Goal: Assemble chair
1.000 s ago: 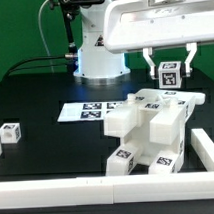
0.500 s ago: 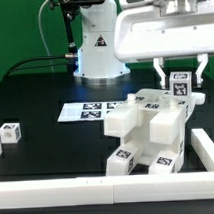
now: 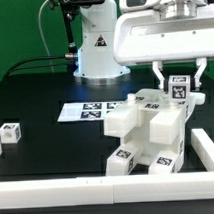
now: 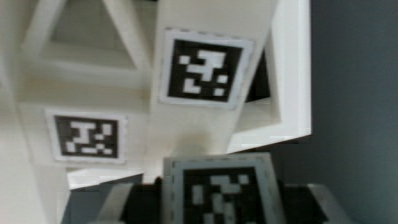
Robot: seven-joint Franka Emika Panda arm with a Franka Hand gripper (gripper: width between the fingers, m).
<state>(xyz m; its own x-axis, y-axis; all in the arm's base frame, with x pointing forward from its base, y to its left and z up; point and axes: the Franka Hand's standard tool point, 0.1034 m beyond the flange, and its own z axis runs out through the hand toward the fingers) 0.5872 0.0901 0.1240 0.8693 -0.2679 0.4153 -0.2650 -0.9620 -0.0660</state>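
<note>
Farthest to the exterior view's left, a small tagged block [image 3: 10,131] is seen alone on the black table [image 3: 47,157]. The marker board [image 3: 80,111] is laid nearer the middle. The partly built chair [image 3: 146,134] is placed right of centre. Above its right edge, a tagged piece [image 3: 178,89] is clamped in the gripper [image 3: 178,82]; contact with the chair cannot be told.

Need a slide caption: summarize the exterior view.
Gripper holds a tagged white block over the partly assembled chair.

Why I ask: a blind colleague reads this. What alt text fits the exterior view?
A two-finger gripper holds a small white tagged plastic block above a partly built white plastic chair on a black table; another tagged cube lies apart.
</note>
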